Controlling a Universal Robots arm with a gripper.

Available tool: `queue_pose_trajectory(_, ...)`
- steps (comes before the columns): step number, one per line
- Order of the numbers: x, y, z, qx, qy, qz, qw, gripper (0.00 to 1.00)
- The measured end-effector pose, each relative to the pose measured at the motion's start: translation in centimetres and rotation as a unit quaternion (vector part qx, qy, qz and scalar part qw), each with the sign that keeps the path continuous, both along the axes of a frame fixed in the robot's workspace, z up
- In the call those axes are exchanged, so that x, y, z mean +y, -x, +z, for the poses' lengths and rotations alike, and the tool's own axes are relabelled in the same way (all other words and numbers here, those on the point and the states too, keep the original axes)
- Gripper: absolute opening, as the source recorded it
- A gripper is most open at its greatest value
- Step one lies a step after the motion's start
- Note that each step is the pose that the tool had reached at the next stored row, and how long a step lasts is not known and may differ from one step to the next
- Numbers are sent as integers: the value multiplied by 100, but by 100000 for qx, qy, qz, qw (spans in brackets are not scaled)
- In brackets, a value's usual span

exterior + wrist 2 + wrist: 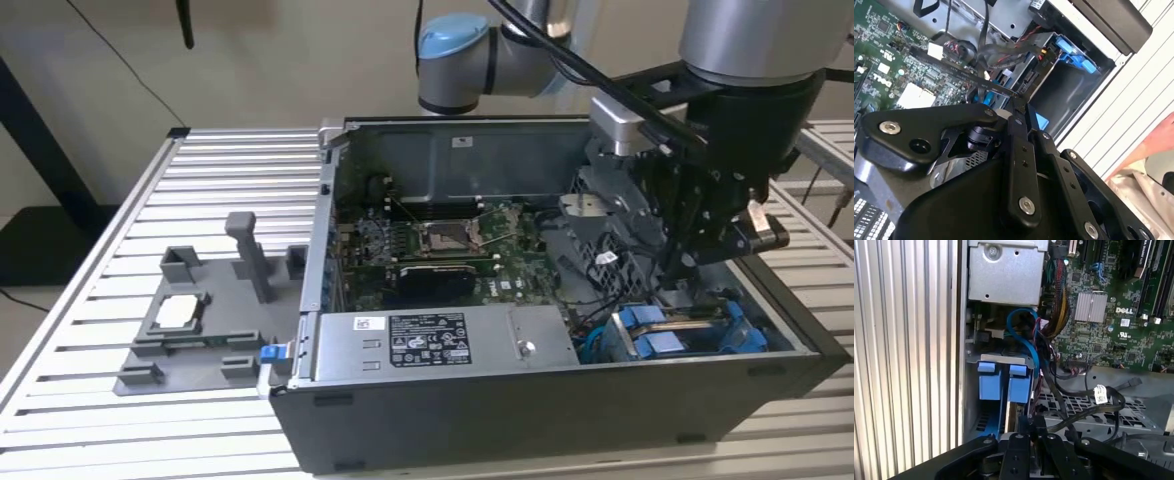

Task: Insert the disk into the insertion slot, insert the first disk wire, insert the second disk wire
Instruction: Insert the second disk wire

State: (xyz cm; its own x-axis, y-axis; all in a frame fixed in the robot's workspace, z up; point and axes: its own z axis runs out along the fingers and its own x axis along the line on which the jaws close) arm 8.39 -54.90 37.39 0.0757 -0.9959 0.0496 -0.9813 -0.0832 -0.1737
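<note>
A robot gripper (687, 262) reaches down into an open computer case (534, 400), above the insertion slot (985, 390). The blue-framed disk (1004, 385) sits inside that slot. The fingers appear pressed together, possibly pinching a dark cable.

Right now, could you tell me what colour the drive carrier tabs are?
Bright blue, clearest in the first wrist view.
</note>
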Motion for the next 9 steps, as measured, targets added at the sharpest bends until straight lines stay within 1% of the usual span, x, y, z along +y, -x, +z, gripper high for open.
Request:
queue_pose_trajectory(3, -21, -2, -33, 38, -68, -227, 100000, 16)
queue_pose_trajectory(5, -28, -2, -54, 42, -233, -485, 99999, 16)
queue_pose_trajectory(6, -29, -2, -61, 42, -388, -645, 99997, 16)
queue_pose_trajectory(9, -31, -3, -83, 44, -1042, -1108, 99988, 16)
